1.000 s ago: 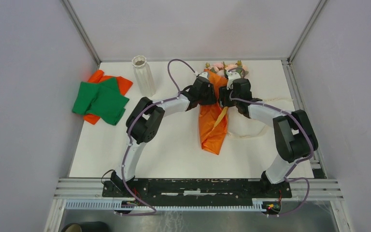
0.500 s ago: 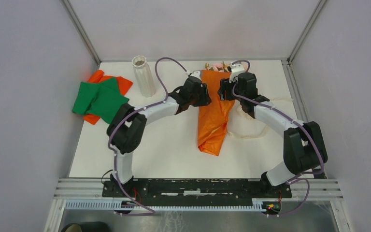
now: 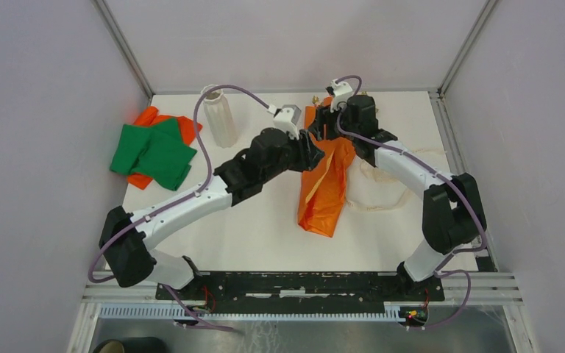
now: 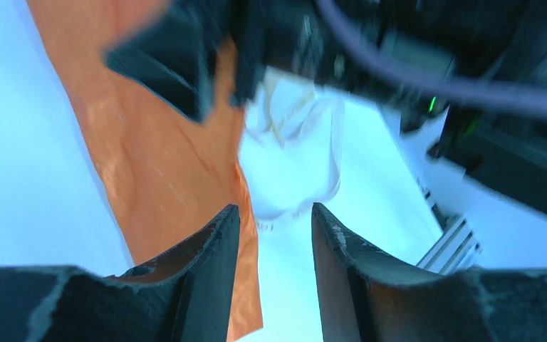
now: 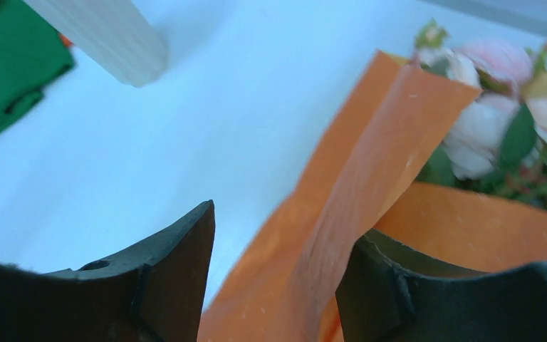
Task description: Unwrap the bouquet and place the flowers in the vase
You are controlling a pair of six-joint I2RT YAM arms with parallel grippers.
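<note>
The bouquet's orange paper (image 3: 324, 187) lies lengthwise in the middle of the table, its top lifted into a flap. My left gripper (image 3: 311, 151) hovers at the paper's left edge, open, with table and the paper (image 4: 164, 157) behind its fingers. My right gripper (image 3: 327, 122) sits at the far end, open, with a raised fold of the paper (image 5: 370, 178) standing between its fingers, close to the right one. The pink flowers (image 5: 498, 107) with green leaves poke from the wrap just beyond; from above only tips (image 3: 315, 98) show. The whitish ribbed vase (image 3: 218, 118) stands upright, far left.
A green cloth (image 3: 153, 154) lies on an orange cloth (image 3: 147, 118) at the left edge. A loose white ribbon (image 3: 374, 187) trails on the table right of the paper. The enclosure's back wall is close behind the flowers.
The left arm has stretched out high across the table, its elbow dropping to the near left. The right gripper has moved back toward the flowers. The paper's top has shifted and lifted.
</note>
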